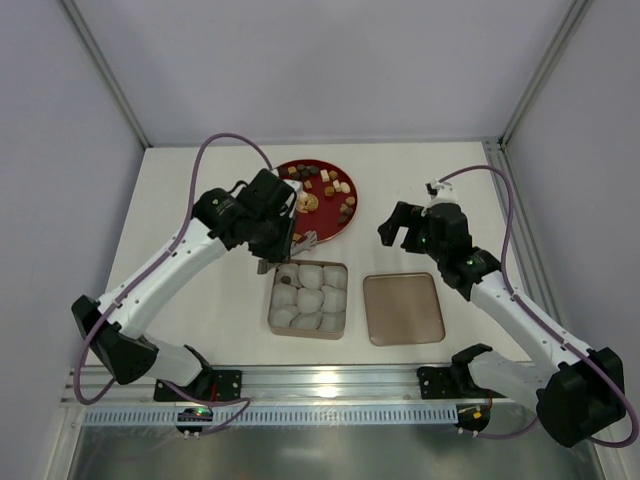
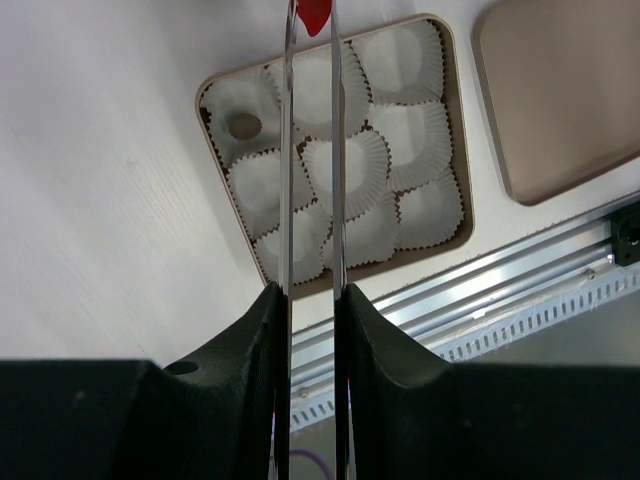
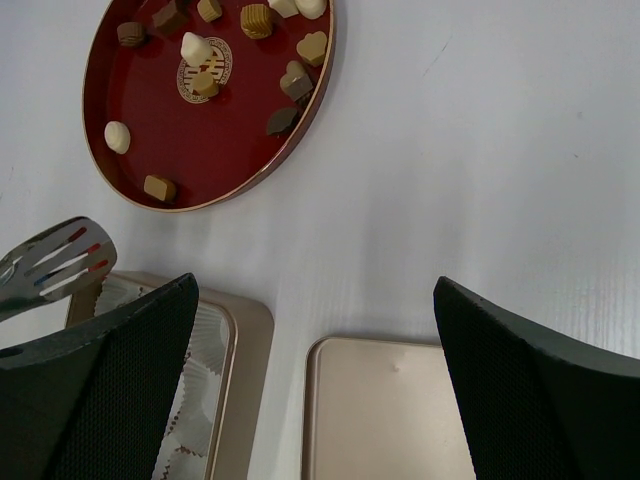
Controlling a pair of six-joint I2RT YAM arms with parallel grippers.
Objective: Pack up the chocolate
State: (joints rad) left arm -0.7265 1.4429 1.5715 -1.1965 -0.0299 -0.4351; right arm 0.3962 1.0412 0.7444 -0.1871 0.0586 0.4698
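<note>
Chocolate [image 3: 117, 136]: lies mostly loose on red plate [image 3: 200, 140], upper centre of the top view and upper left of the right wrist view. Comes in round, square and heart shapes, in dark brown, tan and cream. Clusters toward the plate's far rim, with a few pieces nearer its gold emblem.

One dark round piece [image 2: 244, 125]: sits in a paper cup at the upper left corner of gold box [image 2: 462, 150], in the left wrist view. Other paper cups [image 2: 405, 130] look unfilled.

Box: rests just below the plate in the top view, apart from it. Flat gold lid [image 1: 403, 308] lies to its right, with a strip of white table [image 1: 200, 200] between.

Left gripper [image 2: 310, 290]: clamps metal tongs [image 2: 288, 150], fingers pressed on both blades. Blades run up mid-frame over the box, narrow gap between them. Slotted tong tip shows at the left edge of the right wrist view, above the box corner.

Right gripper [image 3: 315, 285]: jaws wide, nothing between them, above bare table between plate and lid.
</note>
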